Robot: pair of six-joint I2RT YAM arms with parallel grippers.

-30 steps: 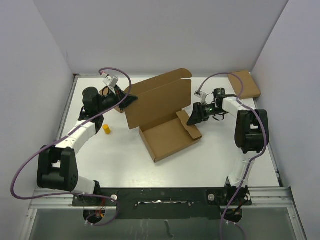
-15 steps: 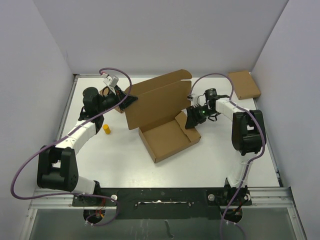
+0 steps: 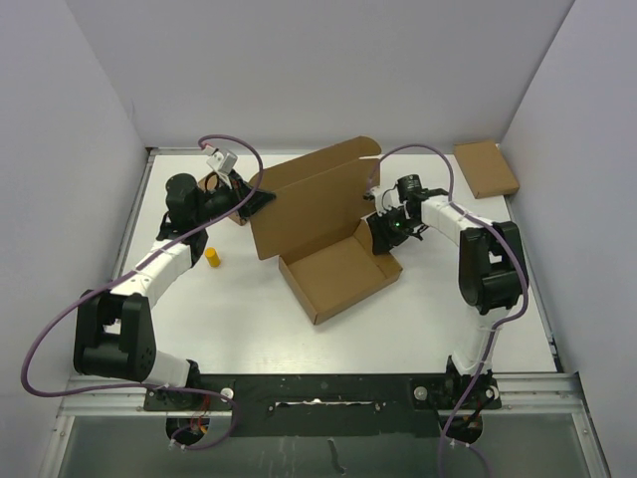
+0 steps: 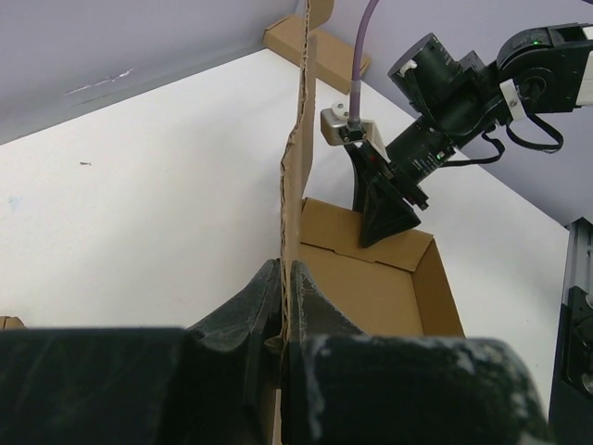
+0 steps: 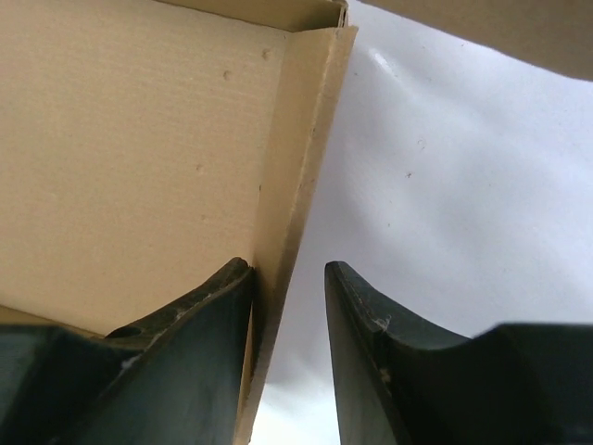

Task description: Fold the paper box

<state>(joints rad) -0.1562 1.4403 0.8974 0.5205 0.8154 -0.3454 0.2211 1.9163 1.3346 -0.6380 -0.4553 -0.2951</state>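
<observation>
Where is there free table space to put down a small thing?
The widest bare patch of table lies between the paper box and the near edge. A smaller one separates the yellow cylinder from the box. Crowded: the box's far edges, where the left claw and right claw are.

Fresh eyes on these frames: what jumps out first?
The half-folded paper box sits dead centre, its big lid panel standing up behind the tray. The left gripper has its jaws shut on that panel's left edge, while the right gripper has open jaws astride the tray's right wall. A small yellow object sits left of the box.
</observation>
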